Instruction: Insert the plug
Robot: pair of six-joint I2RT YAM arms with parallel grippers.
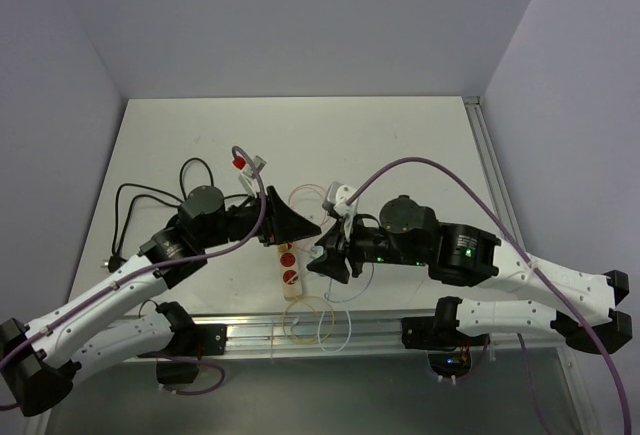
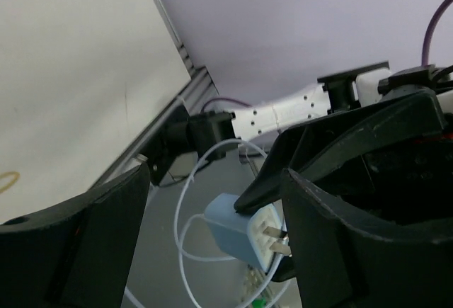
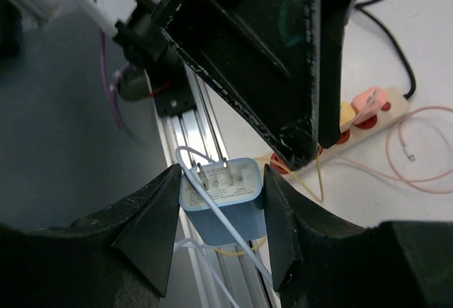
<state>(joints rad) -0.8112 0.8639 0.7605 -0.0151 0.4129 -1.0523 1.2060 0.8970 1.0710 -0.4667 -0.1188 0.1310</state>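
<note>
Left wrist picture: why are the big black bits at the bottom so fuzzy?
Left wrist view: the black fingers sit very close to the lens, so they blur; the blue charger looks soft too. Right wrist view: its prongs look sharper.

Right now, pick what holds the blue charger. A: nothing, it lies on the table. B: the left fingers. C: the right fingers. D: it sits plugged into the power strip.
C: the right wrist view shows the blue charger clamped between the right fingers with its prongs bare, while the left fingers stand wide apart.
</note>
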